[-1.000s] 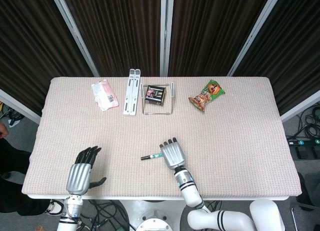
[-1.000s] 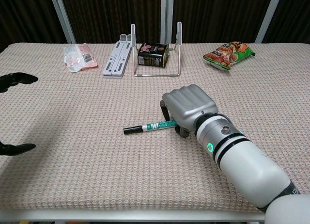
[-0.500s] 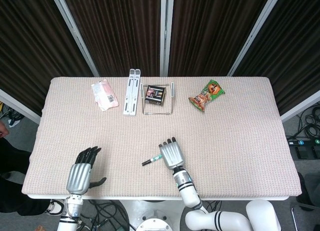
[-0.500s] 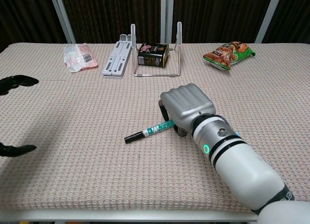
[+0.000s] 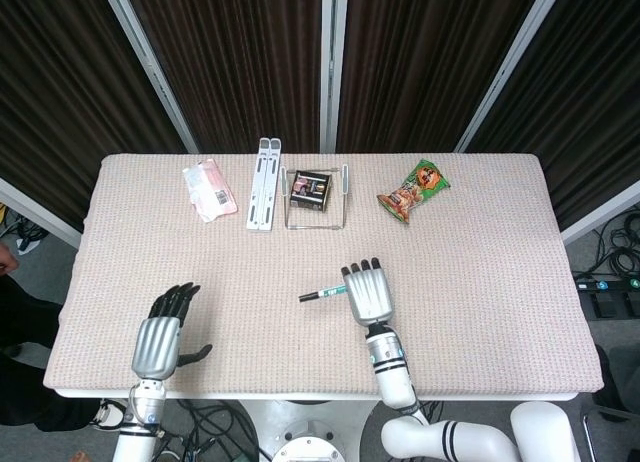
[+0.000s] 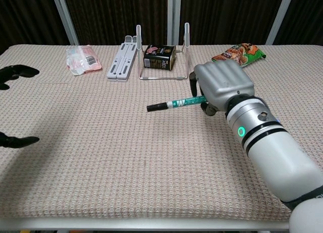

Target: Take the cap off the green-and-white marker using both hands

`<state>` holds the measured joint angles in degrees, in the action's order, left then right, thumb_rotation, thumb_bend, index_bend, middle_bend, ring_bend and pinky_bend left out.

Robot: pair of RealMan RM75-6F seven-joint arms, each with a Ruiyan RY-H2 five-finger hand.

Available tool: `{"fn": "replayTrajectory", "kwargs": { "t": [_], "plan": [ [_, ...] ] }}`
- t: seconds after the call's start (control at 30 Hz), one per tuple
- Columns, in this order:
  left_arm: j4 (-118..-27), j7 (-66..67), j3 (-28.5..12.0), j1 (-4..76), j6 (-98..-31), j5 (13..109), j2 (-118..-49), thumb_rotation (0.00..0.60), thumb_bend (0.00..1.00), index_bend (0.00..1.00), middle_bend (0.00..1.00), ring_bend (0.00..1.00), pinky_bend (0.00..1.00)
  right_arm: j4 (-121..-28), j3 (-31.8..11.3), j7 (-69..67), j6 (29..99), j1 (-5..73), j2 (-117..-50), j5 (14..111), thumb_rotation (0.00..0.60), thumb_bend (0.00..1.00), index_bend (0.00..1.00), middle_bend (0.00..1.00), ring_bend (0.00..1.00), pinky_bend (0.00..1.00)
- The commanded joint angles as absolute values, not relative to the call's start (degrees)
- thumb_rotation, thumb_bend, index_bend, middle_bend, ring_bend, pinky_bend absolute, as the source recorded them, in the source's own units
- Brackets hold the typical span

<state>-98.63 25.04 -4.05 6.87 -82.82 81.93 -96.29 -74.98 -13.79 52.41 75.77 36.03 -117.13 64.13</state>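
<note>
1. The right hand point(image 6: 222, 86) holds the green-and-white marker point(image 6: 176, 103) by one end, with its fingers curled around it. In the chest view the marker seems to be lifted off the table point(image 6: 126, 157), over the middle part, with its black cap point(image 6: 157, 107) sticking out toward the robot's left.

2. The left hand point(image 5: 158, 342) is far away near the front left edge. Its fingers are spread apart and it holds nothing.

3. The marker could slip. Only a short bit of it is inside the right hand, and the long part hangs out in the air. I think a bump could turn it or make it drop onto the table.

4. The left hand has a long way to go. If it comes in too fast or too low, it could knock the cap sideways and not catch it.

5. The cap is small and dark. If the left hand grabs the green-and-white part by mistake, both hands pull on the body and the cap stays on.

6. If the hands pull at a slant, the cap may stick, or the marker may pop out of the right hand.

7. If the marker falls, it could roll along the table.
</note>
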Motion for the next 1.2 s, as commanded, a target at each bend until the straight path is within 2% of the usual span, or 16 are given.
{"fn": "replayTrajectory", "kwargs": {
  "t": [0.03,0.27,0.6,0.93,1.2],
  "plan": [
    [-100.17,30.08,-7.71,8.3,-83.35,79.09,-97.64,0.6,0.02,0.12,0.11,0.09,0.19,-76.48,-16.46,52.44,80.01,34.58,-116.76,63.71,0.6,0.3,0.69,0.61,0.4,0.35],
    [-100.75,40.6,-15.25,14.07,-83.01,75.68,-101.98,0.6,0.12,0.19,0.19,0.17,0.25,-77.02,-20.06,51.01,84.62,34.04,-117.07,64.26,0.6,0.31,0.69,0.61,0.41,0.36],
    [-95.27,47.73,-22.63,25.72,-79.05,74.07,-108.82,0.6,0.12,0.34,0.34,0.29,0.36,-75.81,-23.83,53.39,84.6,37.99,-119.72,63.96,0.6,0.32,0.69,0.61,0.41,0.36],
    [-89.78,47.49,-22.35,31.64,-75.46,70.02,-112.96,0.6,0.13,0.39,0.38,0.33,0.42,-71.83,-25.17,54.71,83.6,41.07,-123.11,62.53,0.6,0.32,0.69,0.62,0.41,0.36],
    [-89.65,50.14,-22.68,34.08,-75.82,66.49,-114.45,0.6,0.21,0.39,0.38,0.33,0.42,-68.84,-25.67,55.23,83.02,43.35,-126.17,62.04,0.6,0.32,0.69,0.61,0.41,0.36]
  ]
}}
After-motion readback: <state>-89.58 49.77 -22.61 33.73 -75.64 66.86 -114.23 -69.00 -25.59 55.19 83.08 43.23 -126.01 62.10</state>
